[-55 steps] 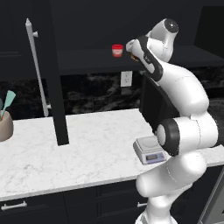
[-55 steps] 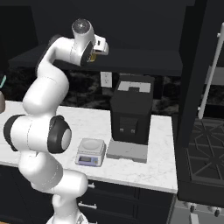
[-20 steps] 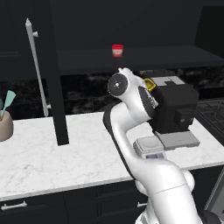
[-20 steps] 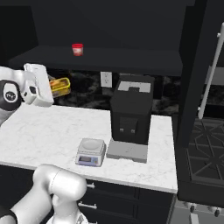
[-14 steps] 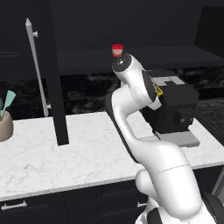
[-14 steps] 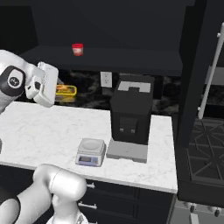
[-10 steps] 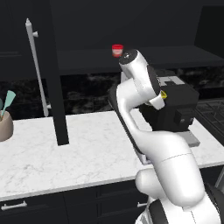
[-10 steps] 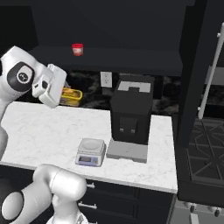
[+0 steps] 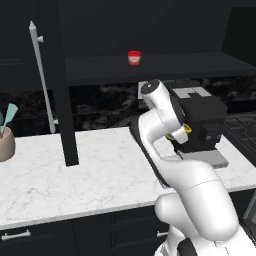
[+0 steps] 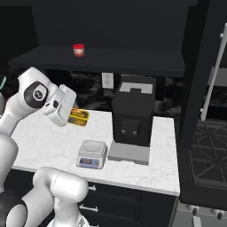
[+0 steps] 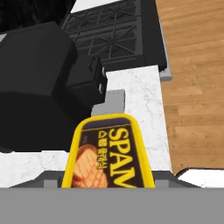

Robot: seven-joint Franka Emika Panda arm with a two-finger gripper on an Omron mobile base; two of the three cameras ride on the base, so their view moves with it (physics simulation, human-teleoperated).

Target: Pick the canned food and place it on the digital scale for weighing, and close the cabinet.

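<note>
- The pincer [image 10: 76,116] is clamped on the canned food [image 10: 80,117], a yellow tin carried in the air above the white marble worktop [image 10: 40,142].
- In the hand view the tin's label reads "SPAM" [image 11: 118,157] in yellow letters on a dark panel, beside a smaller line of script too small to read and a picture of grilled slices.
- The tin hangs up and to the left of the digital scale [image 10: 91,154], apart from it; nothing lies on the scale's plate.
- The scale sits on the worktop just left of the grey tray of the black boxy machine [image 10: 133,116].
- A small red-and-white cup [image 10: 78,49] stands on the dark shelf above the scale.
- The cabinet door [image 9: 60,80] with its long silver bar handle [image 9: 42,85] stands open, edge-on, well left of the scale.
- A brown holder with teal utensils [image 9: 6,142] sits at the worktop's far left.
</note>
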